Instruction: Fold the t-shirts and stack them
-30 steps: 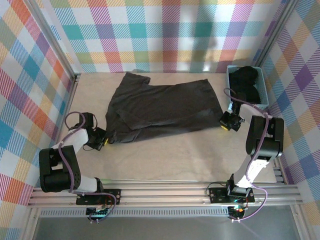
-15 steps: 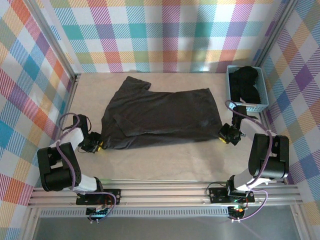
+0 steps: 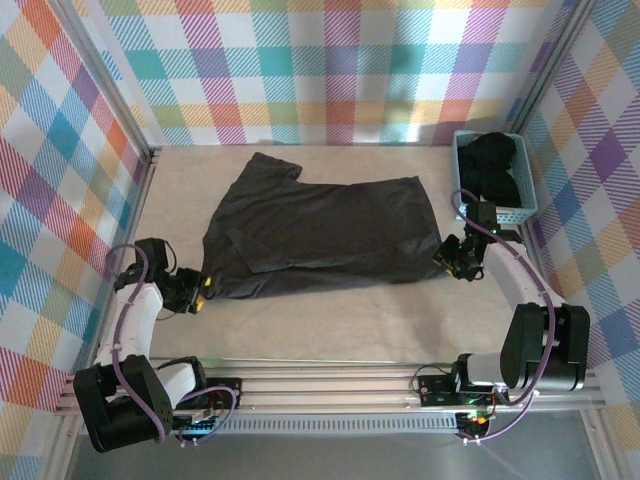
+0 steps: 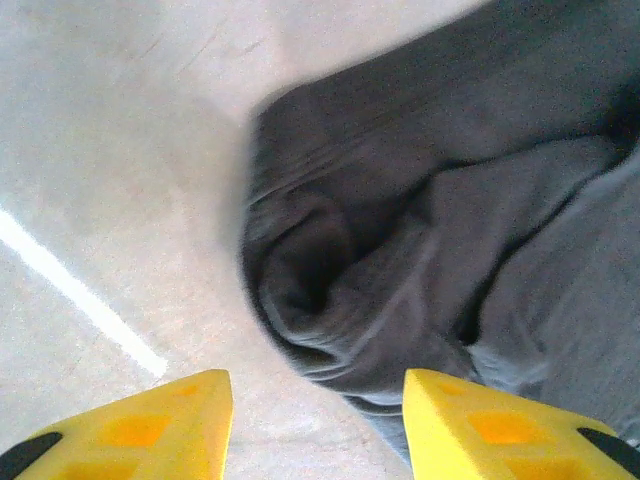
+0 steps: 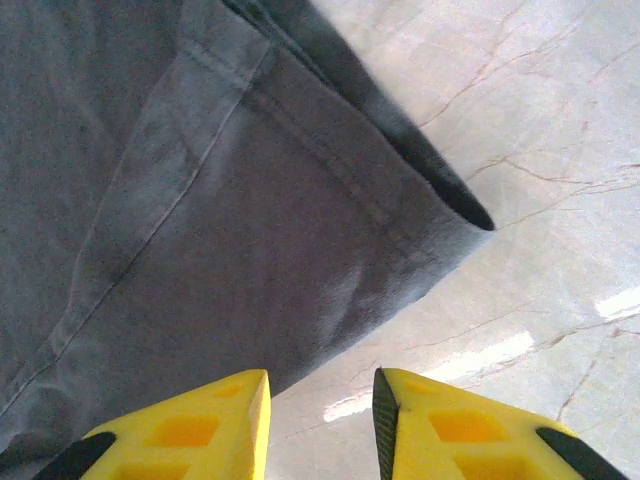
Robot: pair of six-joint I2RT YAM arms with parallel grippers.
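My left fingers [image 3: 201, 292] are open at the near left corner of the shirt [image 3: 320, 230]. In the left wrist view the two yellow tips stand well apart with bare counter [image 3: 350, 320] in the gap, and I hold nothing. A rumpled, rolled-up corner of the shirt lies just ahead of them. Its near edge runs down to my right-hand tip, and I cannot tell whether it touches.

My right fingers [image 3: 443, 262] are open too, but more narrowly, at the near right corner of the same shirt. In the right wrist view the gap between the tips shows pale counter and no cloth. The hemmed corner lies flat just ahead, and its edge slants down to the left-hand tip, where the cloth seems to pass under it. Nothing is pinched here.

The shirt is spread over the middle of the counter, mostly flat. One sleeve points to the far left, and a layer is folded over along its near side. Both arms reach out low, one to each near corner.

The light-blue basket [image 3: 522, 210] stands at the far right corner of the counter, just beyond my right arm. A heap of dark cloth [image 3: 495, 165] sits bunched in it, rising over the rim. I cannot count how many pieces are there.
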